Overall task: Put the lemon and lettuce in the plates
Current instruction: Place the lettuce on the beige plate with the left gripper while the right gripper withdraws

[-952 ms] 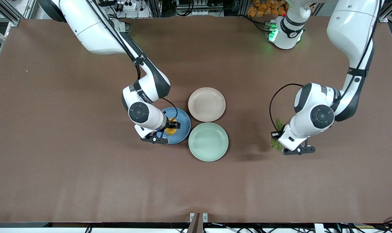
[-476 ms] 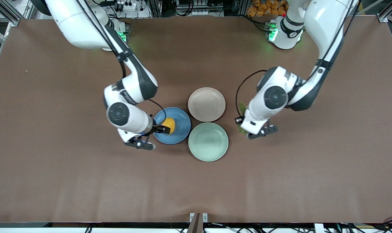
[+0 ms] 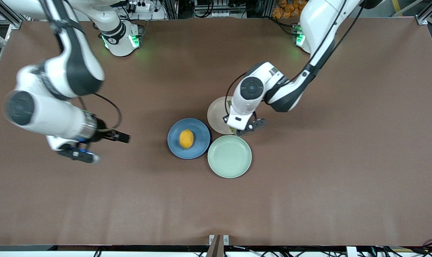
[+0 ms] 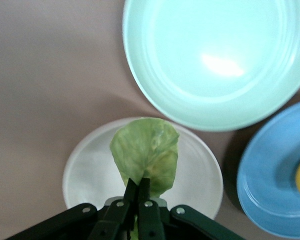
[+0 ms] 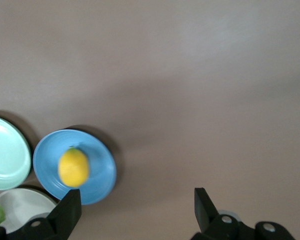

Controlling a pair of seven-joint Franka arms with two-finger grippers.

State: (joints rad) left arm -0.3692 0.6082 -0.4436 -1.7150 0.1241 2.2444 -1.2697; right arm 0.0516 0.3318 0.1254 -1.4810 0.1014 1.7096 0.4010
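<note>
The lemon (image 3: 186,139) lies in the blue plate (image 3: 198,128); it also shows in the right wrist view (image 5: 73,167). My right gripper (image 3: 121,136) is open and empty over bare table, away from the blue plate toward the right arm's end, and its fingers (image 5: 70,210) stand wide apart. My left gripper (image 4: 138,186) is shut on the lettuce (image 4: 147,154) and holds the leaf over the beige-pink plate (image 3: 217,112). In the front view the left hand hides most of the leaf.
A pale mint-green plate (image 3: 229,156) stands beside the blue plate, nearer to the front camera than the beige-pink plate. The three plates sit close together mid-table. Brown tabletop (image 3: 309,185) lies all round them.
My right gripper let go of the lemon in the blue plate and swung away toward the right arm's end. My left gripper carried the lettuce from the table to over the beige-pink plate.
</note>
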